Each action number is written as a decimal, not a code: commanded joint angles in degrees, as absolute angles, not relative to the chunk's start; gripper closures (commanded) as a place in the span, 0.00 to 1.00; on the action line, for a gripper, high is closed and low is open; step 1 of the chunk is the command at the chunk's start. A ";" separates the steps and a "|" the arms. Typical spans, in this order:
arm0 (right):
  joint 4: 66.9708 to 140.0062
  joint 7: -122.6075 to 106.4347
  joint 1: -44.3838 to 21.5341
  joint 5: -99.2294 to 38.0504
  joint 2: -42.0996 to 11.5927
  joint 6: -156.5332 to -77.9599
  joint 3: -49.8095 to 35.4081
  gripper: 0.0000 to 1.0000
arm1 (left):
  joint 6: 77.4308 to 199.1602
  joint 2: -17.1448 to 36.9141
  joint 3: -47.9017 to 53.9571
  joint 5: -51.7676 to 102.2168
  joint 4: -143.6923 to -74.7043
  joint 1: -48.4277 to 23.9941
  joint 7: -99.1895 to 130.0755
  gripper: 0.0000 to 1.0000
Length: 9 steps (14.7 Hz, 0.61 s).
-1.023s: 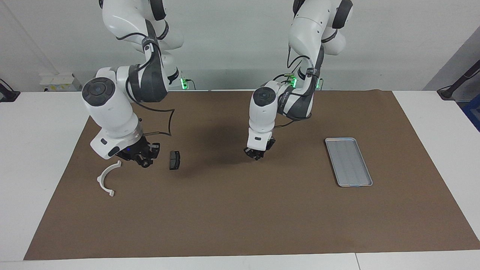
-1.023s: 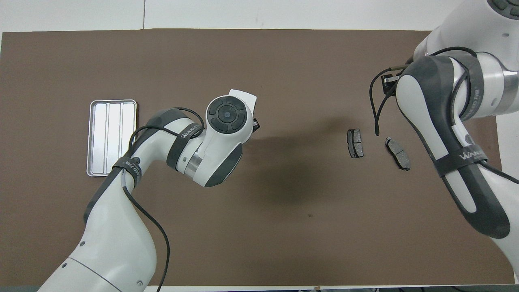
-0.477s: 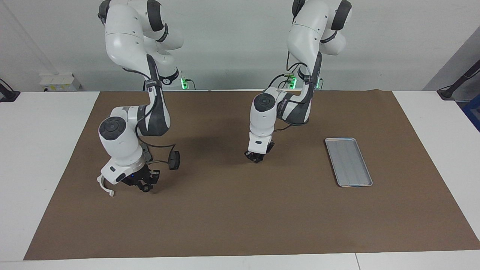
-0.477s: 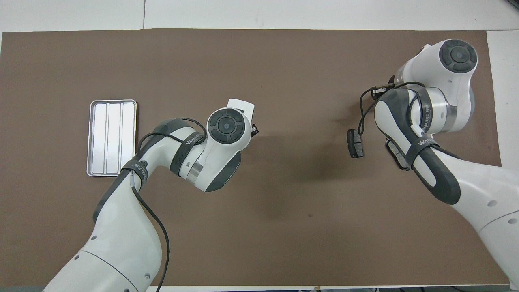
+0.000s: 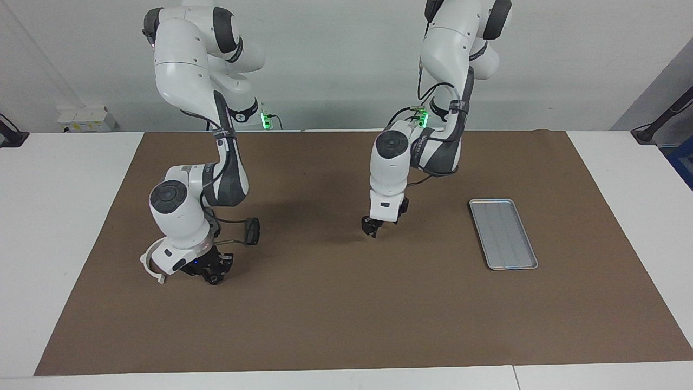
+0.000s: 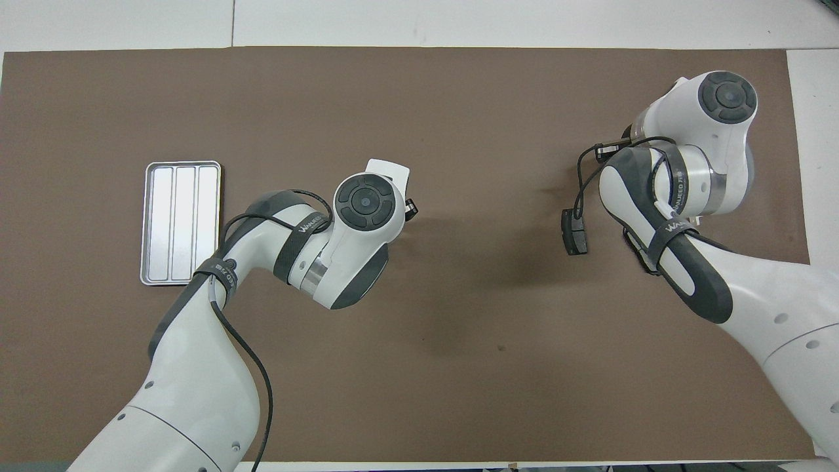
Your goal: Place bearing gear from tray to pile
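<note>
Mat (image 5: 346, 319): brown sheet covering most of the white table.
Right arm: reaches out from its base toward the right arm's end of the mat; wrist turned down over the pile.
Left arm: bent over the mat's middle, moving.
Tray (image 5: 503, 233): silver, ribbed, toward the left arm's end of the mat, near its long centre line; nothing shows in it.
Pile: white half-ring bracket (image 5: 147, 265) partly under the right wrist; one dark brake pad (image 5: 252, 231) just beside it, nearer the robots; second pad (image 6: 639, 249) mostly hidden under the right forearm.
Right gripper (image 5: 208, 272): low at the mat beside the bracket; finger spread and any load cannot be told.
Left gripper (image 5: 372, 227): just above bare mat; fingers are opening, nothing visible between them.
Bearing gear: not identifiable in either view.
Progress: tray looks emptied; whether the gear is already set down at the pile cannot be confirmed.
</note>
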<state>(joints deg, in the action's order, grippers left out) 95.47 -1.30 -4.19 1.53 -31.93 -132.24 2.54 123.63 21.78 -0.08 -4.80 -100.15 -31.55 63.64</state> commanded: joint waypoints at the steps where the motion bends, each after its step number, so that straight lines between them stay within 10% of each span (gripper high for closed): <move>1: 95.80 -0.27 -3.78 1.49 -31.90 -132.98 1.93 0.65 | 115.61 11.19 0.18 -5.98 -102.83 -25.16 56.55 0.00; 4: 95.71 0.18 -4.13 1.49 -31.90 -132.89 1.93 0.00 | 108.92 6.34 0.09 -5.89 -102.66 -20.05 47.05 0.00; 9: 93.79 6.74 -7.99 1.85 -27.61 -121.85 1.93 0.00 | 100.74 -1.31 0.09 -5.27 -103.10 -11.00 30.00 0.00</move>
